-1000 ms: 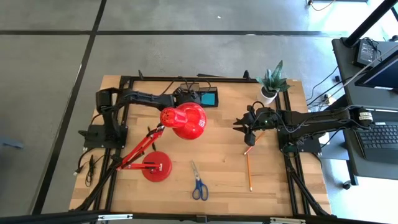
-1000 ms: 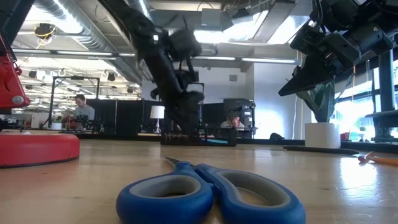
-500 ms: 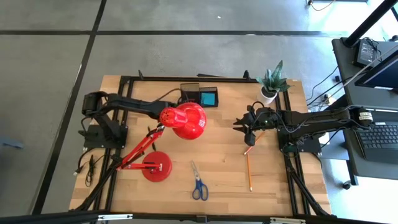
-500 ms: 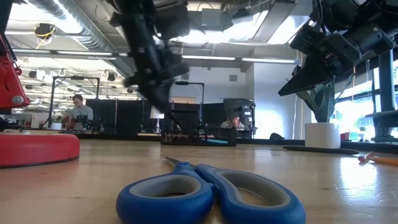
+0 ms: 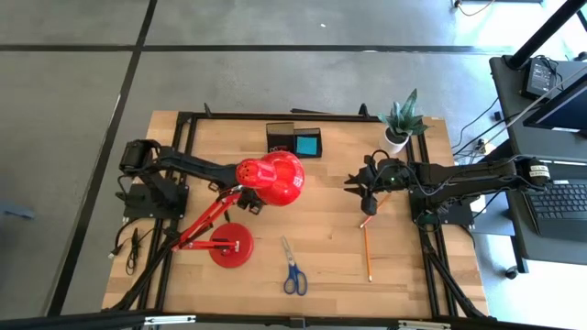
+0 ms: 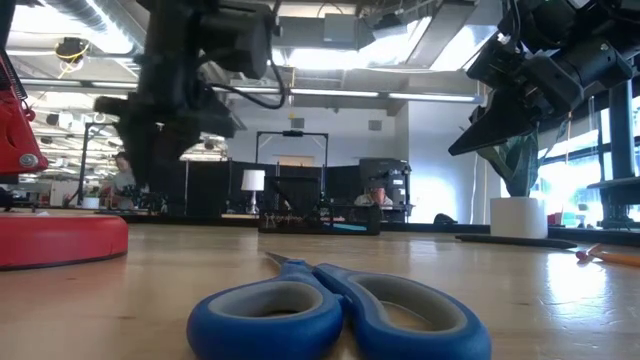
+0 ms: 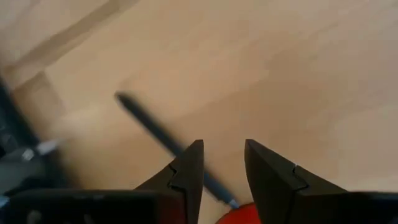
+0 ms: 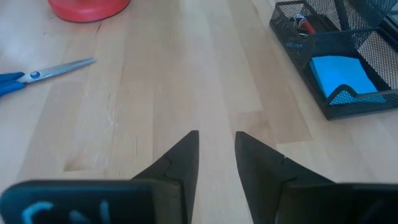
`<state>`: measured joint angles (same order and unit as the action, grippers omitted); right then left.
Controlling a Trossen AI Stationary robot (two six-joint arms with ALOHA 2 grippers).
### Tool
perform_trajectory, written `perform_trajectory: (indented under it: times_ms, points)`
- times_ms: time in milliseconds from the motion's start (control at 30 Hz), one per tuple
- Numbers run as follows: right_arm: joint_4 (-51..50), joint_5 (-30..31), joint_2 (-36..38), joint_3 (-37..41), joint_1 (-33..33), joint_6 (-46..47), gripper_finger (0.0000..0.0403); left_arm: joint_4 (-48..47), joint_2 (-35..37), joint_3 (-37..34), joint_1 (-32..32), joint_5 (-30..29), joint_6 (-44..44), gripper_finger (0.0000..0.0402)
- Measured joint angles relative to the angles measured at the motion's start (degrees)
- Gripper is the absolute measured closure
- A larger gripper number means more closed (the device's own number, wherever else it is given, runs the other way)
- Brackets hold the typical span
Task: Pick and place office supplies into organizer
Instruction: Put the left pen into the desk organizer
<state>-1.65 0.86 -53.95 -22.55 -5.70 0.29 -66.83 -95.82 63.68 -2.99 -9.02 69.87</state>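
Counter (image 5: 321, 229): light wood, carrying all items listed below.

Organizer (image 5: 295, 141): black mesh box sitting at the far edge of the counter; a blue block (image 8: 341, 76) is lying in one compartment, small dark and red items in the next one.

Scissors (image 5: 293, 269): blue-handled, lying flat near the front edge, just beside the red lamp base (image 5: 231, 246); not yet collected.

Pencils (image 5: 367, 246): two thin wooden ones, lying end to end below the right end effector; not yet collected.

Pen (image 7: 168, 144): slim and dark, lying on the wood directly ahead of the left fingers, one end reaching a red edge that is probably the lamp.

Left end effector (image 7: 221, 165): hovering low over the counter beside the red lamp head (image 5: 272, 178); jaws standing apart with a narrow gap, gripping nothing.

Right end effector (image 8: 216, 152): hanging above the counter near the potted plant (image 5: 400, 122), over the upper pencil; jaws slightly apart, empty; arm appearing to be waiting.

Step in hand, as judged: the left arm is lining up on the pen for a pick; several supplies are waiting outside the organizer, so the task is looking roughly midway at best.

Next move, as judged: lowering the left fingers astride the pen's shaft, turned across its length, closing, lifting clear of the lamp arm, then carrying to the organizer; the lamp crowding the approach is the main hazard.
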Motion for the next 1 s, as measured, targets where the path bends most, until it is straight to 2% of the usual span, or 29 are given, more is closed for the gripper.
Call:
perform_trajectory:
  times_ms: [133,267,400,700,833,1000]
  points:
    - [0.0,0.0,0.0,0.0,0.01,-0.84,0.0295,-4.24,0.28,0.0,-1.6,0.15,3.65,0.0279]
    - [-0.26,0.0,0.0,0.0,-0.01,-0.84,0.0295,-6.91,0.32,-1.08,-1.92,3.07,8.63,0.0272]
    - [-0.76,0.0,0.0,0.0,0.01,-1.02,0.0295,-2.53,0.3,-5.04,-1.9,7.14,10.65,0.027]
    - [-1.31,0.0,-0.02,0.0,-0.01,-2.53,0.0295,9.21,0.3,-13.06,-1.9,12.42,14.93,0.027]
    - [-1.33,0.0,-0.02,0.0,-0.01,-3.45,0.0295,13.17,0.64,-16.03,-1.69,13.77,14.85,0.027]
    - [-1.3,0.0,-0.04,0.0,0.01,-3.6,0.0295,13.96,0.64,-16.74,-1.1,13.73,4.32,0.0277]
